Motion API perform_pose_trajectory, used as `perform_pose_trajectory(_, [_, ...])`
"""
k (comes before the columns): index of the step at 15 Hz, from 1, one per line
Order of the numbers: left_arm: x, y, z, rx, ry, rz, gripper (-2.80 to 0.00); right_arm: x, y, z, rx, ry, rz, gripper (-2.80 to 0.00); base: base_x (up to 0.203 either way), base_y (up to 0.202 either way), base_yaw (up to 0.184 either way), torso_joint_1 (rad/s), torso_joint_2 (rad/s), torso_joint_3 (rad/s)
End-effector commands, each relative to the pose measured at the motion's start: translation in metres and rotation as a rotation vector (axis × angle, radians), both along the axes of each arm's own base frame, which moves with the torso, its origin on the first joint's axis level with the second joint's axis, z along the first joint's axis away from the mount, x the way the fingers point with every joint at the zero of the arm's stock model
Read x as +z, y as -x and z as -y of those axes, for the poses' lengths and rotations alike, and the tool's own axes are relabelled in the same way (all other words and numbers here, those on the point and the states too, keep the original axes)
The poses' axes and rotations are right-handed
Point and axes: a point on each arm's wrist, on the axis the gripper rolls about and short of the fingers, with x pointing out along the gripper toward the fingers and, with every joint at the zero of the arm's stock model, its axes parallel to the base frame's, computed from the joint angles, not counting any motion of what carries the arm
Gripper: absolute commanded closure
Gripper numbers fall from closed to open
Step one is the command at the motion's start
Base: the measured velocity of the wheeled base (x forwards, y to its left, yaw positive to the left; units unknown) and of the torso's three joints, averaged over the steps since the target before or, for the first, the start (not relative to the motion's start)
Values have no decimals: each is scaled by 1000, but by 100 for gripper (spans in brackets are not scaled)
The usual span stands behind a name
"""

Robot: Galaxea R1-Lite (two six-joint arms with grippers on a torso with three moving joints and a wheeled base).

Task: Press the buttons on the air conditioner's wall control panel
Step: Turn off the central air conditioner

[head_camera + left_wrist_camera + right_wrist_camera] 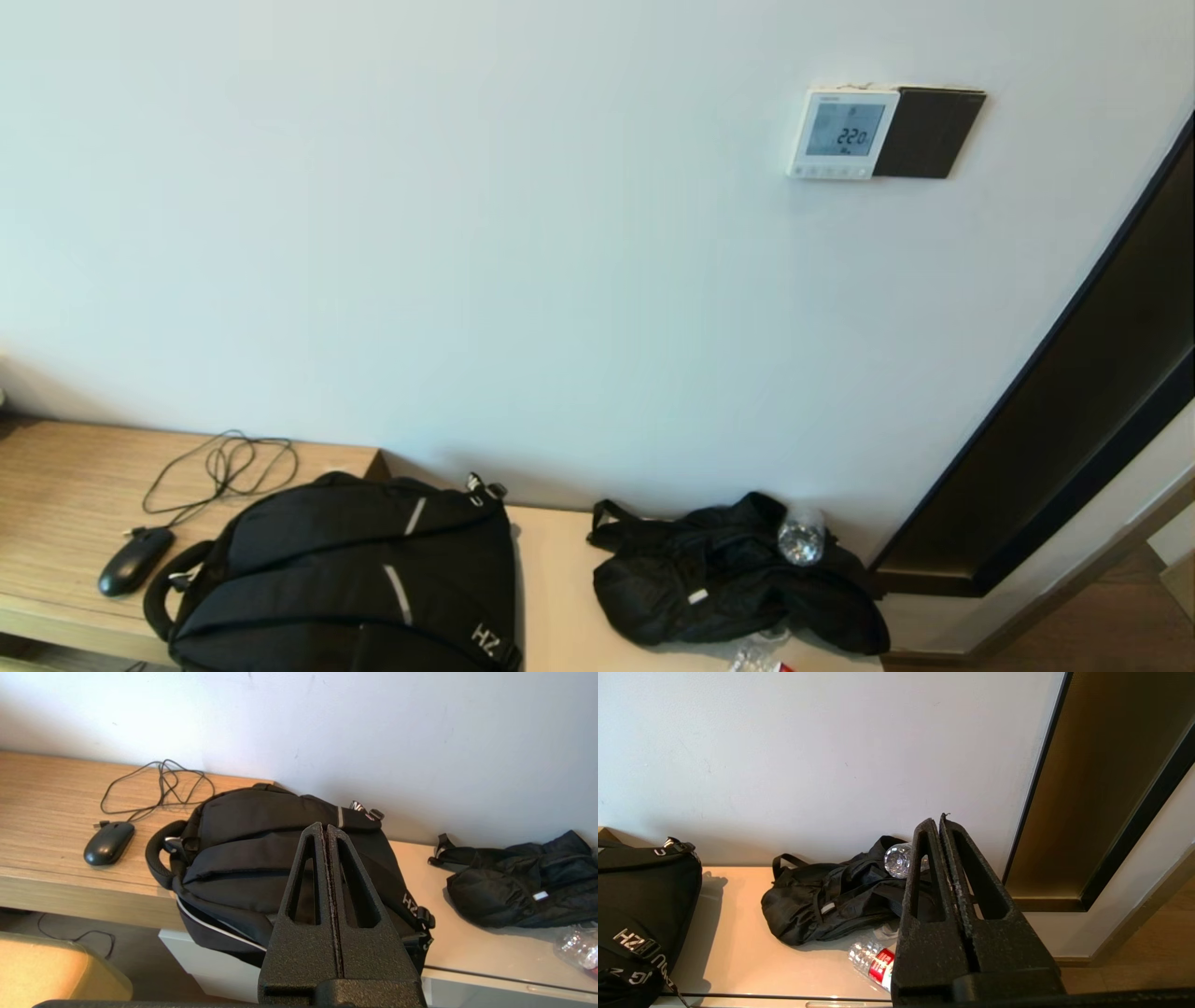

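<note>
The air conditioner's wall control panel [843, 133] is a small white square with a grey screen reading 22.0, high on the wall at the upper right of the head view. Its buttons [830, 171] form a row along its lower edge. Neither arm shows in the head view. My left gripper [325, 828] is shut and empty, low above a black backpack [261, 858]. My right gripper [937, 821] is shut and empty, low above a black bag [831, 900]. The panel is out of view in both wrist views.
A plain black square panel [927, 133] sits right of the white one. Below are a wooden desk [65, 504] with a mouse [133, 560] and cable, the backpack [345, 579], a black bag [728, 579], two plastic bottles [873, 961], and a dark door frame [1074, 411] at the right.
</note>
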Motion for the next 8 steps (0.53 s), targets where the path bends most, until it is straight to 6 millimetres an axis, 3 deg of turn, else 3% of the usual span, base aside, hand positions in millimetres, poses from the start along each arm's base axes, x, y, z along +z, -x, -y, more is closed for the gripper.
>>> perform_pose_trajectory(1, [0,0,0,1,1,-1,0,0,0,0,1,1,-3,0,0,0,0,0,0,0])
perform_pose_trajectory(8, [0,0,0,1,1,-1,0,0,0,0,0,1,-3,0,0,0,0,0,0,0])
